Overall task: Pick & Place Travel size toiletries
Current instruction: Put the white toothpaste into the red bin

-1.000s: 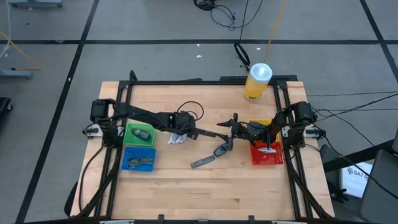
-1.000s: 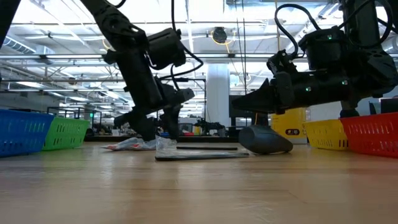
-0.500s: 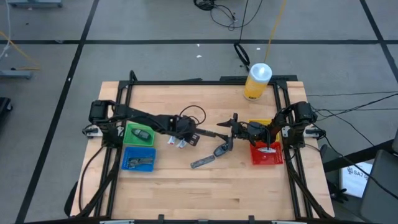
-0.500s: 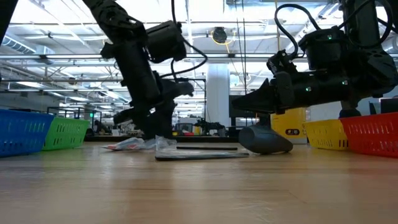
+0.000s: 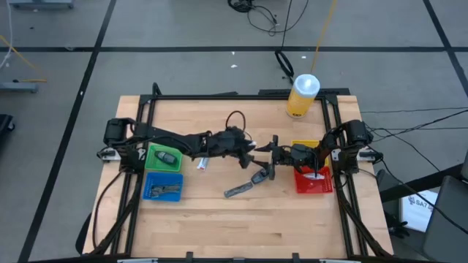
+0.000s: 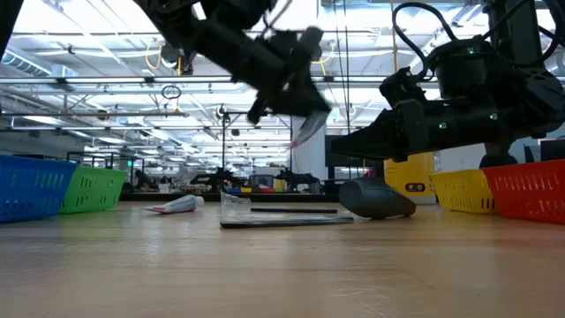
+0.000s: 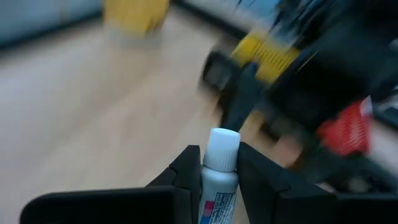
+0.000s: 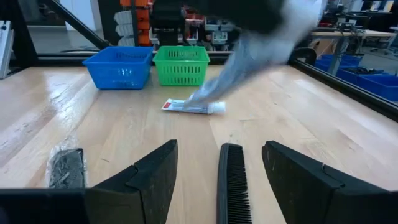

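I saw left gripper (image 7: 214,171) clamped on small white-capped tube (image 7: 219,171), label print unreadable; right gripper (image 8: 224,168) jaws wide, empty, above black comb (image 8: 231,183).

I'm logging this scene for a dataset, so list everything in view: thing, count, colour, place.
Held tube: one, white, in the left gripper above mid-table.
Lying tube: one, white, on the wood near the green bin.
Comb: one, black, mid-table by the right gripper.
Brush: one, dark grey, mid-table.
Green bin: one, left side, item inside.
Blue bin: one, below the green bin in the high view.
Red bin: one, right side.
Yellow bin: one, beside the red bin.
Bottle: one, yellow, white cap, far edge.
Left gripper: shut on the tube.
Right gripper: open, low over the comb.
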Motion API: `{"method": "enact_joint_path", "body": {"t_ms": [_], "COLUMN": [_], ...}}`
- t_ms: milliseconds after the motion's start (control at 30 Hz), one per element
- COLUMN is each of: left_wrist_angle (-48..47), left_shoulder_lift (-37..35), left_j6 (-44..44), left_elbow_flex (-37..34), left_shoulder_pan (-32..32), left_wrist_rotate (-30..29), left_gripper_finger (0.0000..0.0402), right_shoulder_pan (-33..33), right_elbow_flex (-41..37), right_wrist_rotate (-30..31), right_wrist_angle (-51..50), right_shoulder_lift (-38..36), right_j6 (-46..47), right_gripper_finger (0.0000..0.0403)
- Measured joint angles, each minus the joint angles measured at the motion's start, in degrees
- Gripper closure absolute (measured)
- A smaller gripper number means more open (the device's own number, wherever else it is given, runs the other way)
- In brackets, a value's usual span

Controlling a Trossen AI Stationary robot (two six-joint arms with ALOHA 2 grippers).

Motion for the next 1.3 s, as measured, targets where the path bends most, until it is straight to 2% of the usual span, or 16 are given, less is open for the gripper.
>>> {"method": "enact_joint_path", "body": {"t_ms": [233, 333, 500, 600, 933, 1100, 1300], "left_wrist_angle": [12.3, 14.3, 16.1, 16.2, 17.1, 16.5, 18.3], "left_shoulder_lift": [0.0, 0.0, 0.0, 0.0, -0.1, 0.0, -0.1], "left_j6": [10.8, 13.2, 16.8, 18.7, 22.5, 23.5, 24.5], "left_elbow_flex": [0.0, 0.0, 0.0, 0.0, 0.1, 0.0, 0.1], "left_shoulder_pan": [-1.4, -1.6, -1.6, -1.7, -2.9, -4.4, -5.5], "left_wrist_rotate": [0.0, 0.0, 1.2, 1.6, 1.2, -2.0, -6.2], "left_gripper_finger": [0.0328, 0.0324, 0.0321, 0.0323, 0.0325, 0.0325, 0.0325], "right_shoulder_pan": [0.0, 0.0, 1.2, 2.5, 6.6, 9.0, 10.3], "right_elbow_flex": [0.2, 1.5, 4.6, 6.1, 8.1, 8.2, 8.1], "right_wrist_rotate": [0.2, 1.4, -1.5, -1.0, 14.3, 23.7, 25.7], "right_wrist_angle": [3.3, 3.4, 3.4, 3.4, 3.3, 3.5, 2.6], "right_shoulder_lift": [-0.1, -0.4, -0.7, -0.9, -2.7, -5.9, -7.8], "right_j6": [3.6, 5.3, 5.7, 5.1, 2.5, 0.9, -0.1], "right_gripper_finger": [0.0177, 0.0177, 0.0177, 0.0177, 0.0177, 0.0194, 0.0235]}}
